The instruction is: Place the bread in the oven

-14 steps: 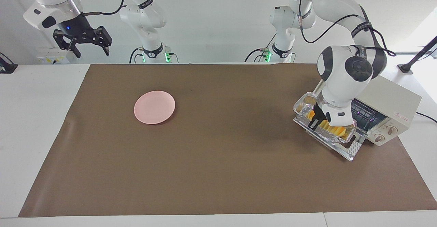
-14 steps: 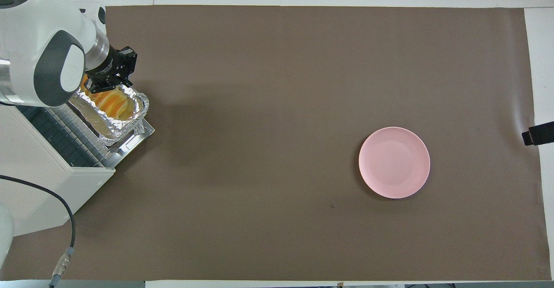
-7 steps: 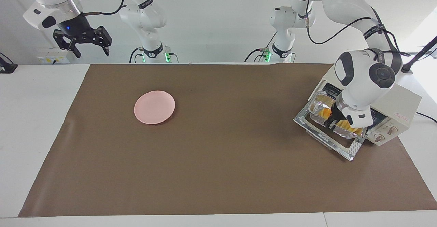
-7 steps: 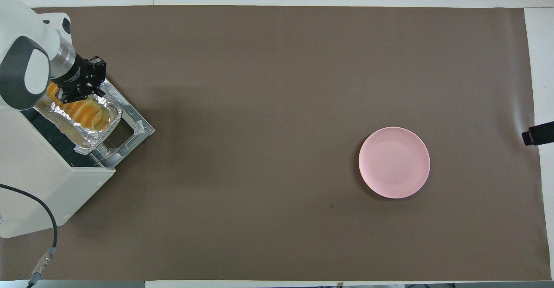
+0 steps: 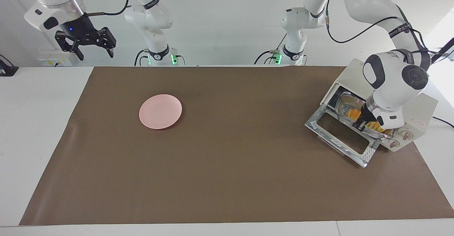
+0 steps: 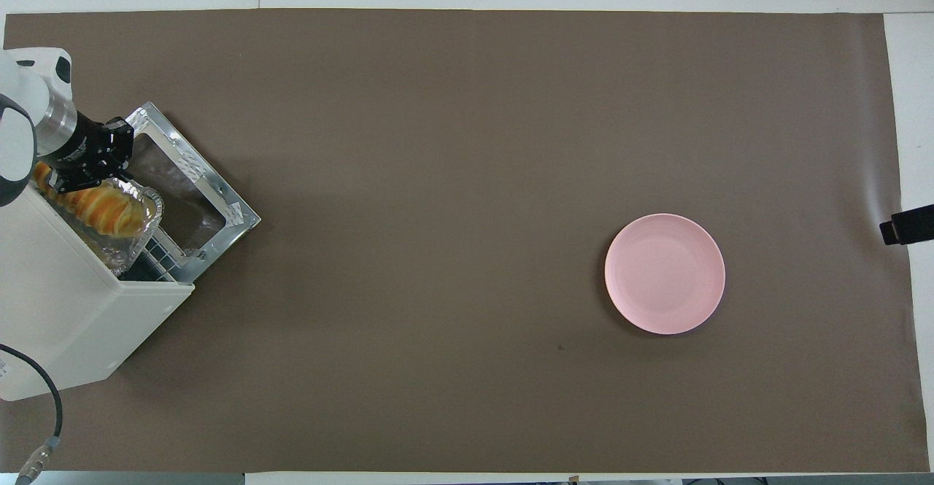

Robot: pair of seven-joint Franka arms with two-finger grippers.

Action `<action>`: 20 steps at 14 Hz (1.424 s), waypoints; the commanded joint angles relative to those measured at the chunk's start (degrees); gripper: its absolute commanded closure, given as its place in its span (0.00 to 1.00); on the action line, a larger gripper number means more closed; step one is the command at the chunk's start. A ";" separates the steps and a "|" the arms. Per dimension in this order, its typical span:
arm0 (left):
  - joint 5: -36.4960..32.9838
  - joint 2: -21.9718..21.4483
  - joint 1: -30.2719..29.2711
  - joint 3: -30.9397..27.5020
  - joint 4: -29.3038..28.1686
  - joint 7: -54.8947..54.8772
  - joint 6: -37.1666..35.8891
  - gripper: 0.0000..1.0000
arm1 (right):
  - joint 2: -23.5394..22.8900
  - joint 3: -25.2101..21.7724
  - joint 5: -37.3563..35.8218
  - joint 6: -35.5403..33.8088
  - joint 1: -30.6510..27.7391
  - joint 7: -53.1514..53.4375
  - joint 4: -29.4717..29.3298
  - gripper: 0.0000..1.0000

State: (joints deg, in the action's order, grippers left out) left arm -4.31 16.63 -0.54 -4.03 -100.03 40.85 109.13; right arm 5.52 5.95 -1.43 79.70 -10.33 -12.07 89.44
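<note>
The cream-white oven (image 5: 420, 106) stands at the left arm's end of the table with its glass door (image 5: 333, 144) dropped open. My left gripper (image 5: 362, 125) is at the oven's mouth, shut on the rim of a silver foil tray (image 5: 345, 101) that holds the golden bread (image 5: 353, 114). Tray and bread are partly inside the oven, over the wire rack. In the overhead view the bread (image 6: 106, 208) and the foil tray (image 6: 130, 248) stick out of the oven (image 6: 66, 310) below the left gripper (image 6: 76, 182). My right gripper (image 5: 85, 48) is open and waits raised at the right arm's end.
A round pink plate (image 5: 160, 111) lies on the brown mat toward the right arm's end, also seen from overhead (image 6: 665, 273). The open door (image 6: 219, 193) juts out onto the mat. A black cable runs from the oven's back.
My left gripper has moved the foil tray with the bread from over the open door into the oven's mouth. The door's glass now shows uncovered. The right arm has not moved.
</note>
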 commanded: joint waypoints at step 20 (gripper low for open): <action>-1.05 -10.29 6.42 1.30 5.37 -30.08 -16.29 0.00 | 1.51 0.03 0.11 -0.68 -0.22 -1.20 1.09 0.00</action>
State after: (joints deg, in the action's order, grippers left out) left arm -4.52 8.95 5.20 -2.20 -94.15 19.39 97.70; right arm 5.67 5.95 -1.43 79.70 -10.33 -12.07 89.44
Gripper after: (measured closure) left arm 0.000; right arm 0.000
